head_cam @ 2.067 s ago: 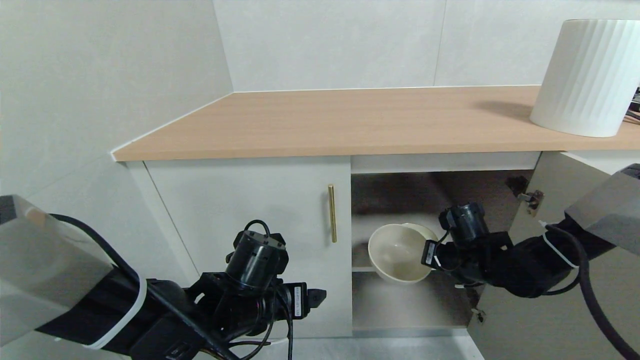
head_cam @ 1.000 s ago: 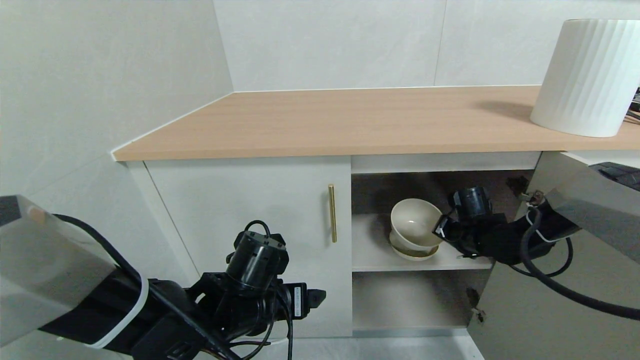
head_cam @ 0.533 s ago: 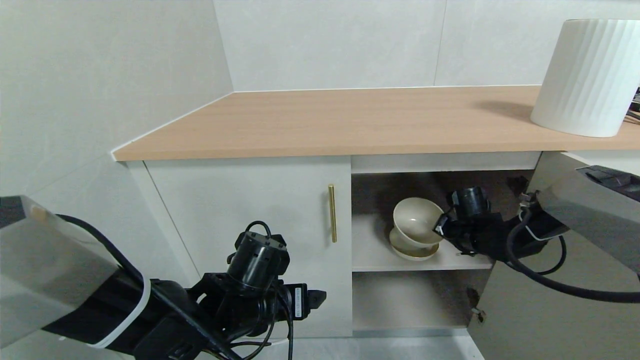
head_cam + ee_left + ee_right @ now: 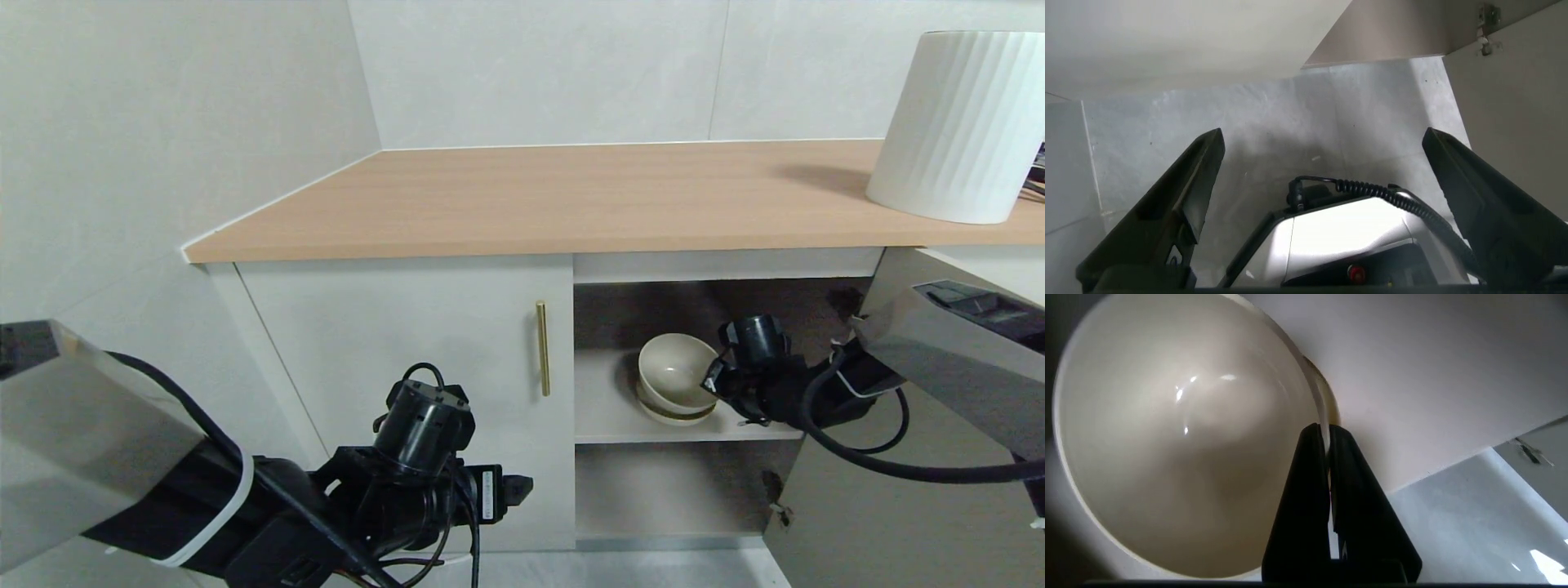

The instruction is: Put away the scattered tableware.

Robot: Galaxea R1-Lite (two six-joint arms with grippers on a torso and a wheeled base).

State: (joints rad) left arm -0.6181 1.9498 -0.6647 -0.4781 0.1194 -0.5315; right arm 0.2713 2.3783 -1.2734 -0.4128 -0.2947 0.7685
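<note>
A cream bowl [image 4: 671, 373] sits tilted on a cream plate [image 4: 674, 416] on the middle shelf [image 4: 604, 408] of the open cupboard. My right gripper [image 4: 710, 380] reaches into the cupboard and is shut on the bowl's right rim. In the right wrist view its fingers [image 4: 1327, 445] pinch the rim of the bowl [image 4: 1184, 449], and the plate's edge [image 4: 1325, 390] peeks out beyond it. My left gripper [image 4: 518, 488] hangs low in front of the closed left door. In the left wrist view it [image 4: 1323, 143] is open with nothing held, above the floor.
The cupboard's left door is closed and has a gold handle [image 4: 541, 348]. The right door [image 4: 857, 506] stands swung open beside my right arm. A white ribbed container [image 4: 963, 122] stands on the wooden countertop [image 4: 531, 196]. The lower compartment [image 4: 669, 490] holds nothing.
My right gripper carried the bowl from in front of the cupboard onto the middle shelf and lowered it onto the plate. The left arm stayed still.
</note>
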